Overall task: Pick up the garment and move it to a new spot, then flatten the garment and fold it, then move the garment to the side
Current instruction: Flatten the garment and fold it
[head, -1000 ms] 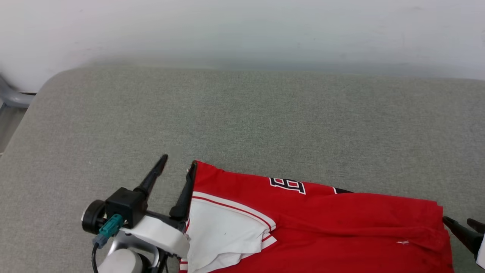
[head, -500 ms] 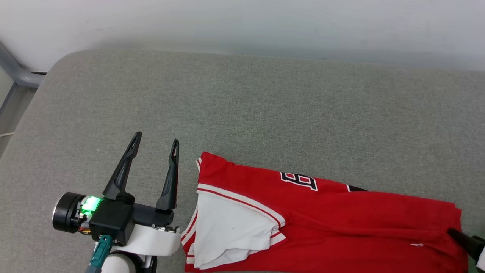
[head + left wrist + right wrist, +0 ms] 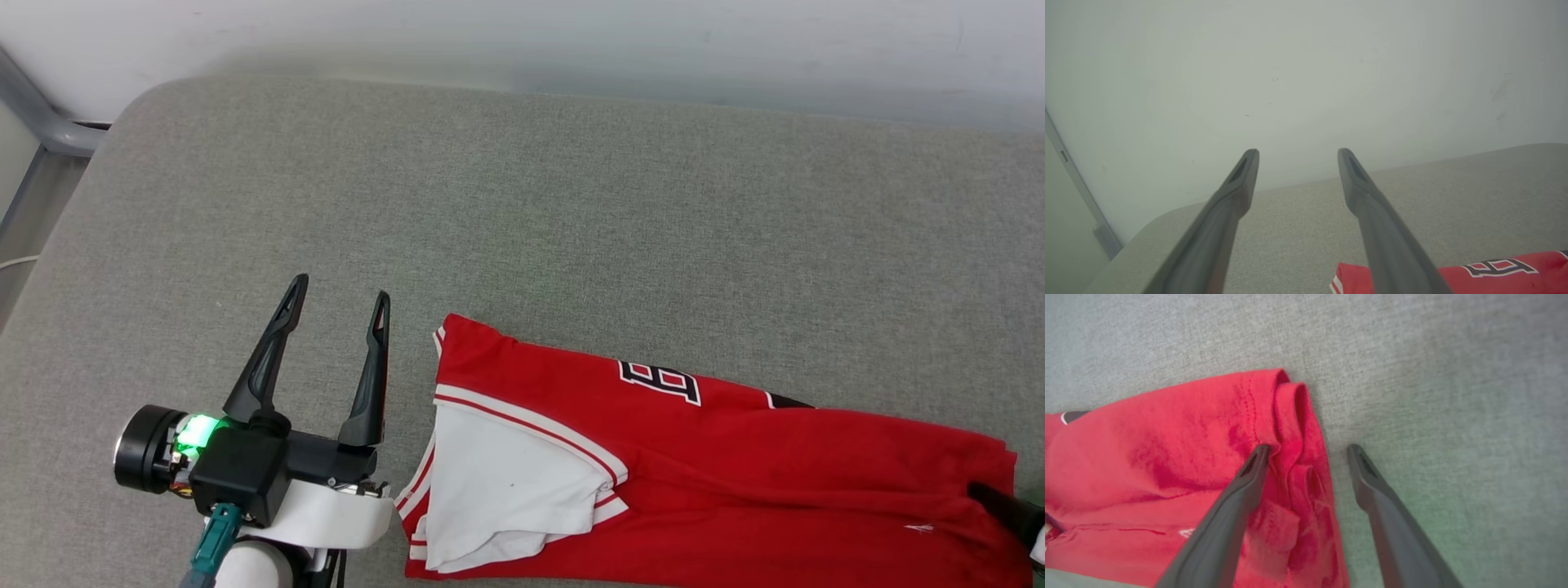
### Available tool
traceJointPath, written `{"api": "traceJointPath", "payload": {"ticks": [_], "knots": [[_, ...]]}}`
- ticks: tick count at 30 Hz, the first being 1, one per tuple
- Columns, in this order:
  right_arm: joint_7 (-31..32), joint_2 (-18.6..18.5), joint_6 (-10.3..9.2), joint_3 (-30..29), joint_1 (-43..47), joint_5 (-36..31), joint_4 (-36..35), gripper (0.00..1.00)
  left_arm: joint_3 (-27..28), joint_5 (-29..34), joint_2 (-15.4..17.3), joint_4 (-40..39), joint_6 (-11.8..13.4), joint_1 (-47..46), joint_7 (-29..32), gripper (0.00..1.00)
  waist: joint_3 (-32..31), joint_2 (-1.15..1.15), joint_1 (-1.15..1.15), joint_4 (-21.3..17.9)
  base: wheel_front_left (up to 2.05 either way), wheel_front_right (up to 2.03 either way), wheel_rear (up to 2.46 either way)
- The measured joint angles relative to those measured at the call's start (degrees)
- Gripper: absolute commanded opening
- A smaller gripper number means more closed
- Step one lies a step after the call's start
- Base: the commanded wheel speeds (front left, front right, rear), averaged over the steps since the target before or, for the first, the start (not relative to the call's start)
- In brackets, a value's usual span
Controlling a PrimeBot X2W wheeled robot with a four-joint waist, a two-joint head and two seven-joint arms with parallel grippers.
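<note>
The garment (image 3: 735, 465), a red shirt, lies folded into a long band on the grey cushion, with a white sleeve (image 3: 506, 482) on top at its left end and part of the black lettering (image 3: 660, 382) showing. My left gripper (image 3: 340, 290) stands open just left of the garment, apart from it and holding nothing. In the left wrist view that gripper (image 3: 1296, 152) points toward the wall, with the garment (image 3: 1494, 271) at the lower right. My right gripper (image 3: 1309, 448) is open and straddles the garment's (image 3: 1167, 449) right hem: one finger over the cloth, the other over bare cushion.
The grey padded surface (image 3: 571, 212) stretches wide beyond the garment to a white wall (image 3: 522, 33). Its rounded corner and a grey metal frame (image 3: 37, 122) are at the upper left, where the surface drops off.
The head camera has shifted. My left gripper, whose finger was in the air above the garment's left corner a second ago, has drawn away to the left and rolled level, open.
</note>
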Motion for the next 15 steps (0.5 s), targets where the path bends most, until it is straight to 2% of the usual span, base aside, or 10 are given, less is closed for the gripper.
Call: {"api": "traceJointPath", "payload": {"ticks": [13,14,15], "knots": [[0.1,1.2,-0.08,5.9,-0.5,3.4,-0.1,1.0,1.8,1.1,-1.6,0.3,-2.1,0.1,0.0,1.0,-1.1,0.0,0.0,-0.4,0.0,0.0,0.0],[-0.1,1.2,-0.08,6.1,-0.5,3.4,0.1,0.49,1.9,1.1,-1.7,0.3,-2.3,0.1,0.0,1.0,-1.1,0.0,0.0,-0.4,0.0,0.0,0.0],[-0.4,1.2,-0.08,6.3,-0.6,3.4,0.2,0.23,2.0,1.1,-1.8,0.4,-2.4,0.2,0.0,1.0,-1.1,0.0,0.0,-0.5,0.0,0.0,0.0]]}}
